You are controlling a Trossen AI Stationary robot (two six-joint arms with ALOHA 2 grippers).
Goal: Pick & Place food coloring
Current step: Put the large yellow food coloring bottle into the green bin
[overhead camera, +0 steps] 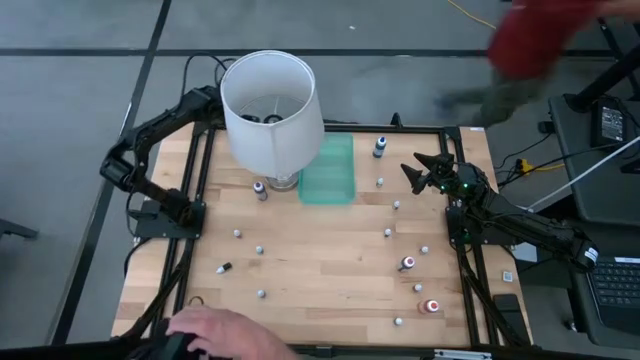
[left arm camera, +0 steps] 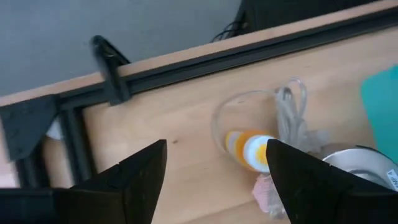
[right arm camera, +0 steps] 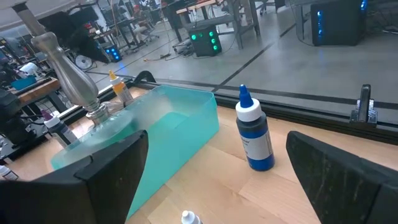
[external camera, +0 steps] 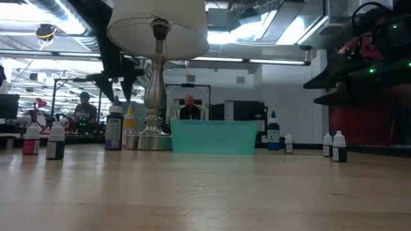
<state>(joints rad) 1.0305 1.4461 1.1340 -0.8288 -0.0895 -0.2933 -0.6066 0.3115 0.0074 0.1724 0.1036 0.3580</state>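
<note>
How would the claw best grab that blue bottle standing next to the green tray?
Probably from above, closing on the blue bottle's round body below its white cap. It stands upright and apart from the green tray, and the open right claw is nearest.

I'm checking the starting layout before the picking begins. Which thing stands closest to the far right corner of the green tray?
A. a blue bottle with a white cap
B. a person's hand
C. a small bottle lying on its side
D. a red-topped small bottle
A. The blue bottle stands just off the far right corner of the green tray, as the right wrist view also shows, bottle beside tray.
</note>
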